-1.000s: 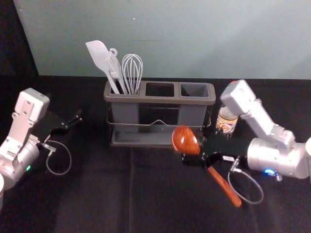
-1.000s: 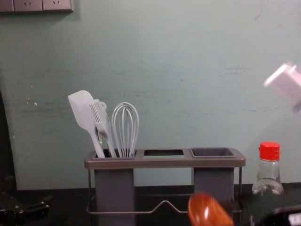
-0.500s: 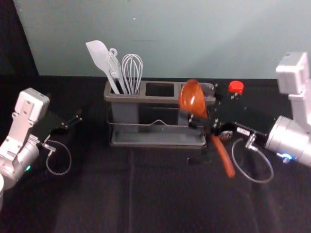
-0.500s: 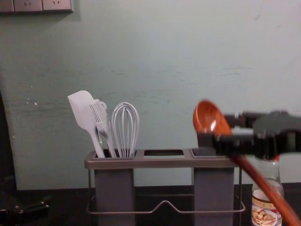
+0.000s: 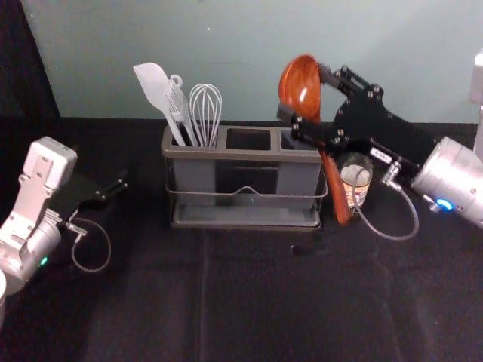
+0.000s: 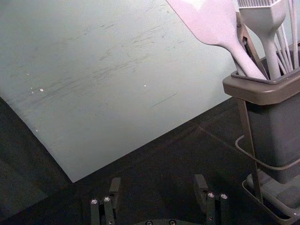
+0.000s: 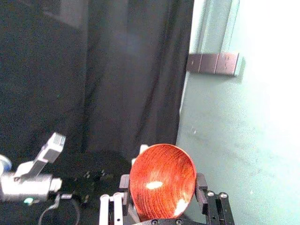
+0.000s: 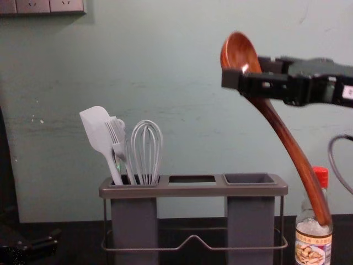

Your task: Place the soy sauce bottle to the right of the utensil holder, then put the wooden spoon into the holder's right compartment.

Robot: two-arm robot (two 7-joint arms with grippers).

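Observation:
My right gripper (image 5: 309, 102) is shut on the wooden spoon (image 5: 299, 87), bowl up and handle slanting down. In the chest view the spoon (image 8: 281, 130) is above the utensil holder (image 8: 193, 190), its handle end in front of the soy sauce bottle (image 8: 313, 243). The right wrist view has the spoon's bowl (image 7: 162, 183) between the fingers of the right gripper (image 7: 162, 187). In the head view the bottle (image 5: 356, 181) stands just right of the holder (image 5: 249, 154). My left gripper (image 5: 113, 192) is parked at the left; the left wrist view has that gripper (image 6: 161, 190) open and empty.
A white spatula (image 8: 99, 135), a brush (image 8: 118, 143) and a whisk (image 8: 147, 149) stand in the holder's left compartment. Behind the table rises a pale green wall (image 8: 193, 72), with wall sockets (image 8: 49, 5) at the upper left.
The right gripper has lifted the spoon from low in front of the holder to above its right side, and the spoon is now more upright. The left arm has stayed still.

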